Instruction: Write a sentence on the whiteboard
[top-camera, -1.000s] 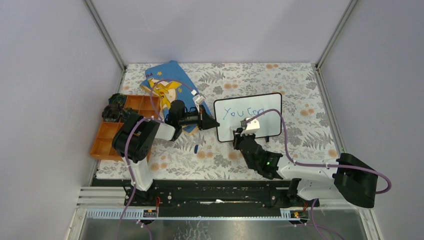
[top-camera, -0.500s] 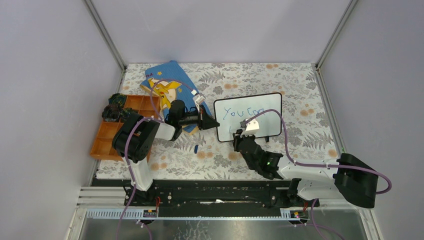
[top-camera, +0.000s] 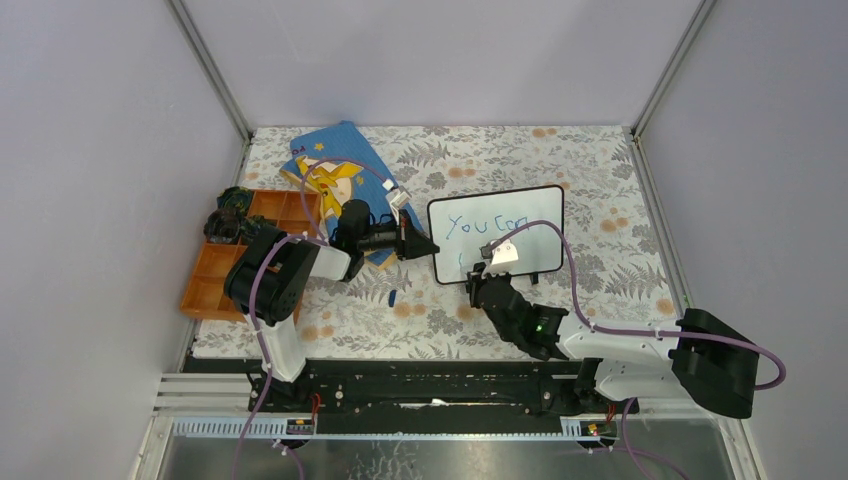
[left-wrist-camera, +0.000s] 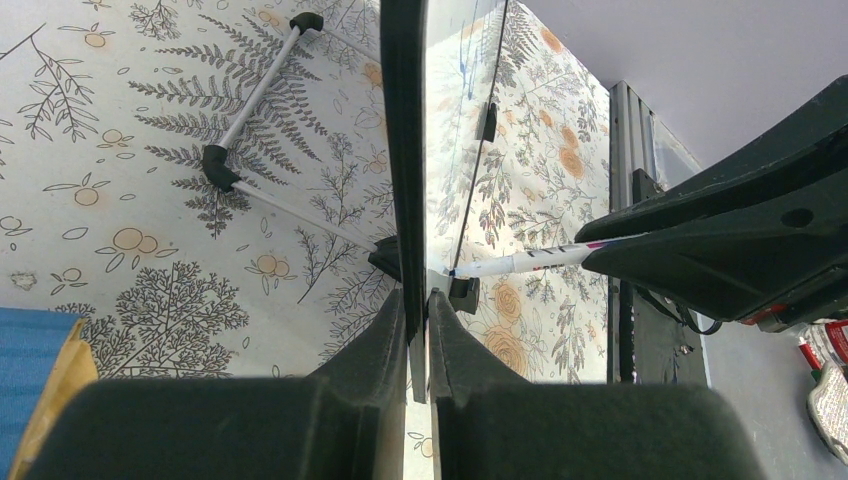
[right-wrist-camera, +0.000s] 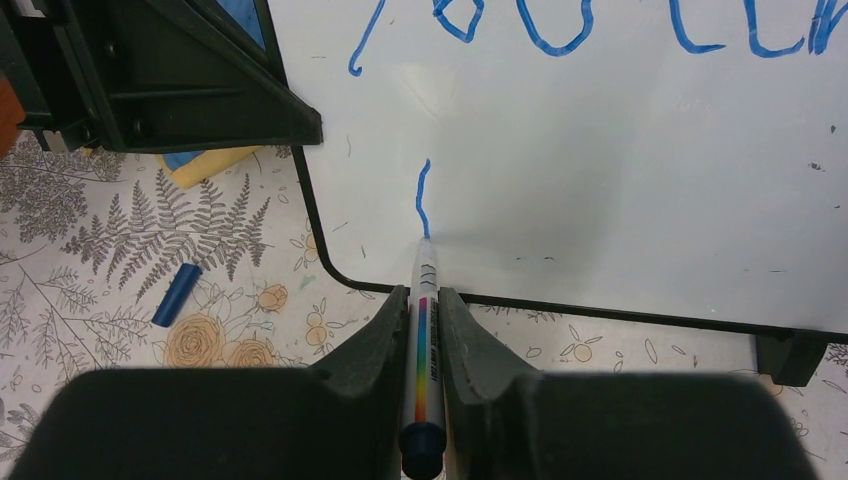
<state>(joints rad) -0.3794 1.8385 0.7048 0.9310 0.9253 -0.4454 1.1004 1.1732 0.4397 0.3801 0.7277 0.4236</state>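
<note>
With right fingers (right-wrist-camera: 375, 345) squeezing the marker (right-wrist-camera: 424, 320), left fingers (left-wrist-camera: 375, 350) pinching the whiteboard (right-wrist-camera: 620, 180), dragging a new downstroke (right-wrist-camera: 422, 195) lower, starting line two of the sentence (top-camera: 486, 224).

White-and-black jointed arms (top-camera: 272, 282), looping purple cables (top-camera: 571, 280)

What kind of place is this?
Probably a robot lab test cell: plain grey walls and metal rails box in a fern-print tablecloth, where the bolted-down left arm and right arm work on a whiteboard.
</note>
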